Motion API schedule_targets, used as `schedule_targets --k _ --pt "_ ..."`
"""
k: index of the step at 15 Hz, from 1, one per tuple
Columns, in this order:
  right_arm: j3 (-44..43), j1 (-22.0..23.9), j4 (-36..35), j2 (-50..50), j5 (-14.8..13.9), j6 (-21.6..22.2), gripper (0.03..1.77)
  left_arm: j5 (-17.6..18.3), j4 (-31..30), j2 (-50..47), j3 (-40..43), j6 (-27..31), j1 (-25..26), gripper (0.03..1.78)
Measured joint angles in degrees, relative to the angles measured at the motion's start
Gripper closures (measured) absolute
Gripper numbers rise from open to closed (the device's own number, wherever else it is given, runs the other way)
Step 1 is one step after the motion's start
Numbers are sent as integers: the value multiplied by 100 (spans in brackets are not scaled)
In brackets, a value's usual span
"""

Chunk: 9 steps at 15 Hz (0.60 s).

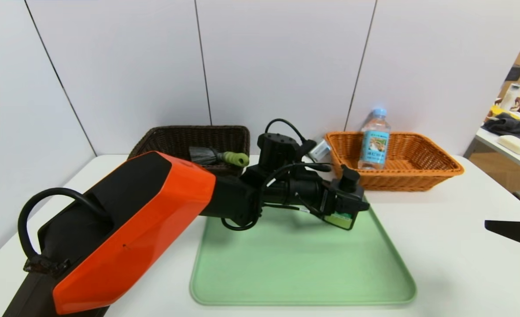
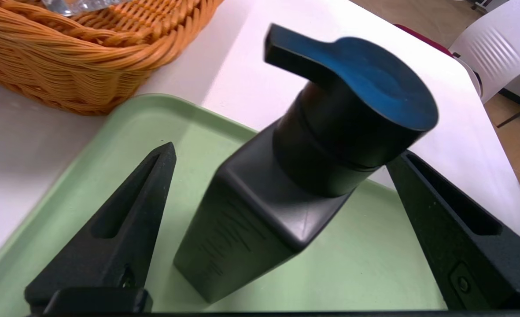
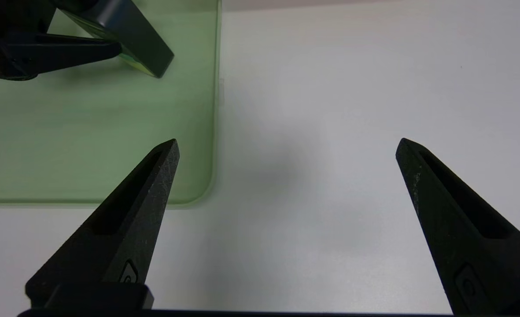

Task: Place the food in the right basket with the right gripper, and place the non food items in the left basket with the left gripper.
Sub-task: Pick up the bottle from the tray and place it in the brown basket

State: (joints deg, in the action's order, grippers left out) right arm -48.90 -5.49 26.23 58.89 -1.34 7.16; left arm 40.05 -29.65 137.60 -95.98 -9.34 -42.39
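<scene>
Orange wicker basket holds the water bottle; brush sits in dark basket. Left: black pump bottle on green tray, between spread left gripper fingers, ungripped. Right gripper parked, apart.

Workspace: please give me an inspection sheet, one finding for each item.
Surface: white table with green tray in the middle.
Job's things: water bottle upright in orange basket; brush in dark basket; pump bottle on the tray.
Clutter: nothing seen on the table.
Grippers: left claw open, its fingers on either side of the pump bottle, not touching; right claw open over bare table, empty.
Cables: black loops on the left arm.
Surroundings: white wall panels; another table with items far right.
</scene>
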Motion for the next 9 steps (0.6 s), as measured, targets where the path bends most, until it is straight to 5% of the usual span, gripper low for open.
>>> schedule_targets --k 9 --pt "-24 26 0 -7 0 1 10 -33 -4 -30 77 -155 -91 12"
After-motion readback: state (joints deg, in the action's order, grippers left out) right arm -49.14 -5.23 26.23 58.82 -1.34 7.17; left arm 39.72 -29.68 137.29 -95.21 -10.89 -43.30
